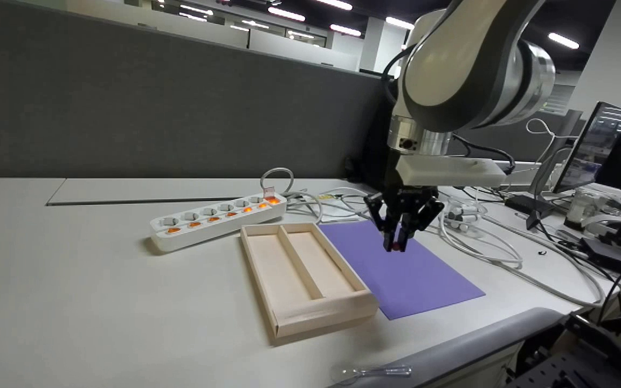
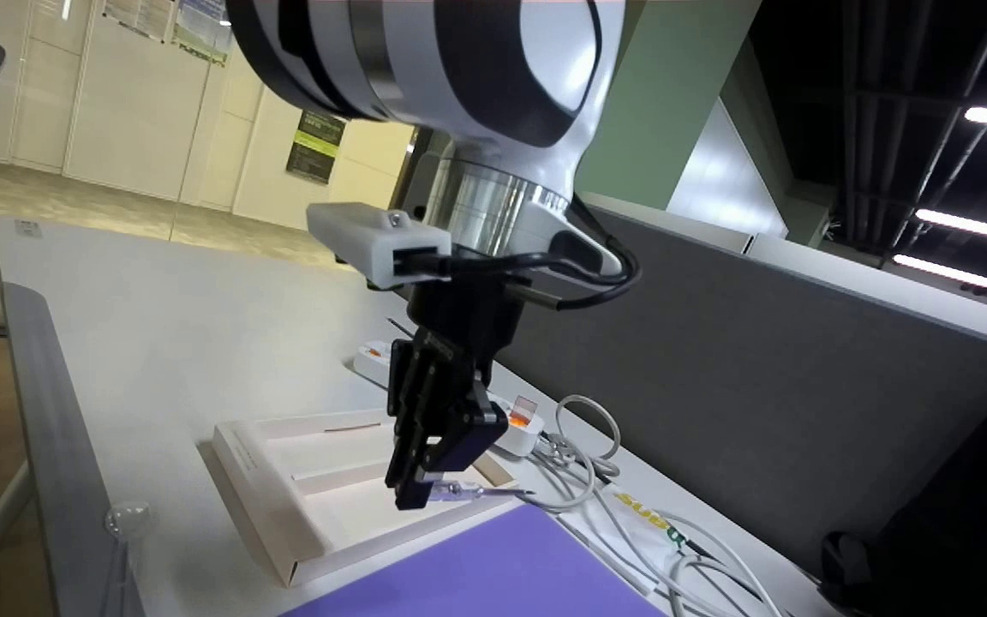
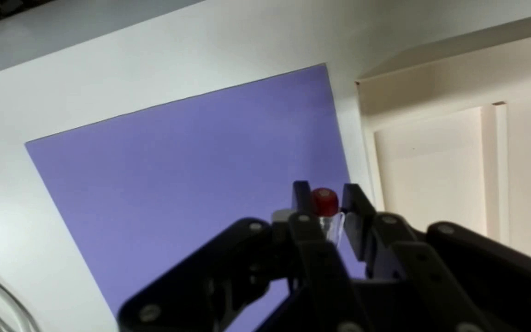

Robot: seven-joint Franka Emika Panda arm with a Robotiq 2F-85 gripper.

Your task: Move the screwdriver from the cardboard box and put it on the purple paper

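Observation:
The screwdriver (image 2: 459, 491) has a clear handle, a red end cap and a thin shaft. My gripper (image 1: 395, 245) is shut on its handle and holds it roughly level in the air. In the wrist view the red cap of the screwdriver (image 3: 324, 203) sits between the fingertips of the gripper (image 3: 326, 191); its shaft is hidden there. The gripper is above the purple paper (image 1: 423, 275), near the side facing the box. The paper (image 3: 178, 161) lies flat with nothing on it. The cardboard box (image 1: 326, 312) lies beside it; both compartments of the box (image 3: 431, 87) look empty.
A white power strip (image 1: 216, 222) lies behind the box. Loose white cables (image 1: 483, 256) run behind and beside the paper. A clear slim object (image 1: 380, 372) lies near the table's front edge. A grey partition (image 1: 181, 108) stands at the back. A monitor (image 1: 591, 148) stands beyond the cables.

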